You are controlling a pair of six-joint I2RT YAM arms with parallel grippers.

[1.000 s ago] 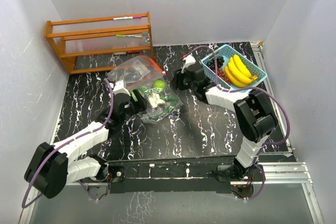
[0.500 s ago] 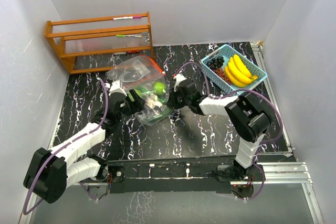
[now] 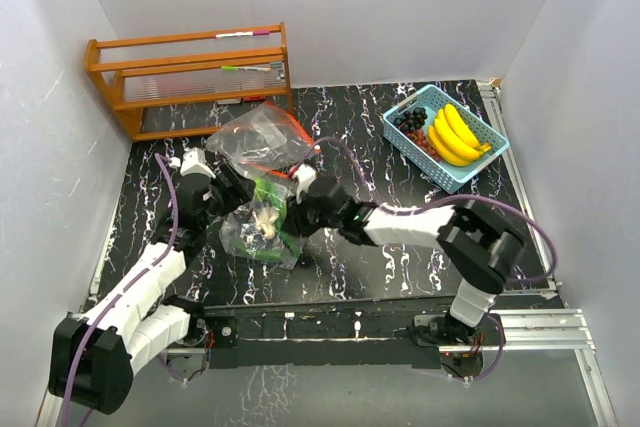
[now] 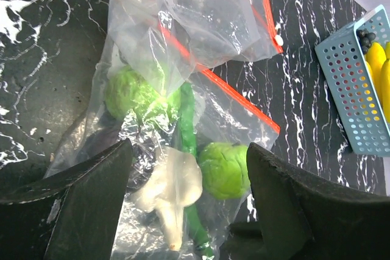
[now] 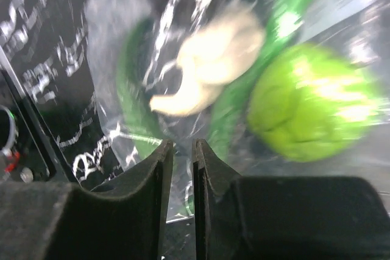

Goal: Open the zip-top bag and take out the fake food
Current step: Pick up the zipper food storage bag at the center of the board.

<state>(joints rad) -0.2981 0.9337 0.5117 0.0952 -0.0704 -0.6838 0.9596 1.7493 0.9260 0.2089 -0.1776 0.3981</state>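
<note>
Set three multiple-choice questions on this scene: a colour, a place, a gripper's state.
1. What colour is the zip strip on the zip-top bag? A blue; B orange-red; C black.
2. Where do the bananas lie? A in the bag; B in a red bowl; C in the light-blue basket.
3. How does the left gripper stand? A shut on a banana; B wide open; C out of view.
Key: 1 B, orange-red lines on clear film; 2 C, yellow inside the basket; 3 B, wide gap in the left wrist view.
</note>
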